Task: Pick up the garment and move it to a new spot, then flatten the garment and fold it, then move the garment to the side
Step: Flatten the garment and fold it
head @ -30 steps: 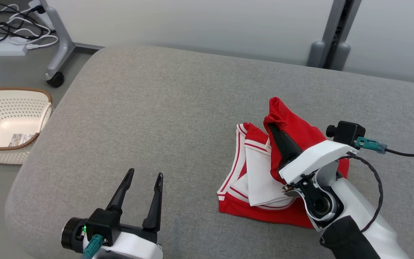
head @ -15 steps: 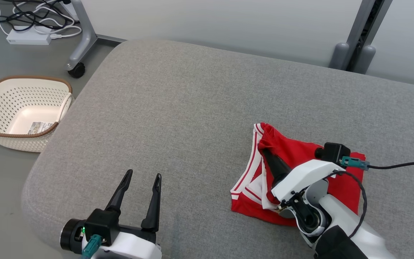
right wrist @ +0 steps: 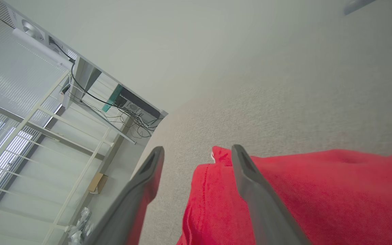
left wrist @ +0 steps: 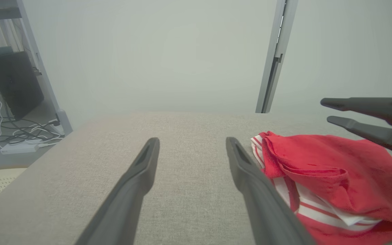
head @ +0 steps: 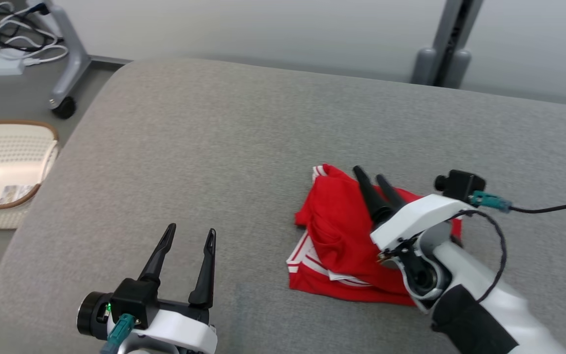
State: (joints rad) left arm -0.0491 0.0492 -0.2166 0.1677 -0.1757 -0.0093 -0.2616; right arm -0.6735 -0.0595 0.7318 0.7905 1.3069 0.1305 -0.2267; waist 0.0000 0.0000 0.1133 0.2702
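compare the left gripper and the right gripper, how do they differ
Place: the left gripper hangs over bare grey cushion, clear of the red garment; the right gripper is over the garment.
Pose: the left gripper's fingers lie side by side; the right gripper is rolled, one finger above the other in the left wrist view.
Shared: both are open and hold nothing.

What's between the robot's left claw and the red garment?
Only bare grey cushion separates the left gripper from the red garment, seen in the head view.
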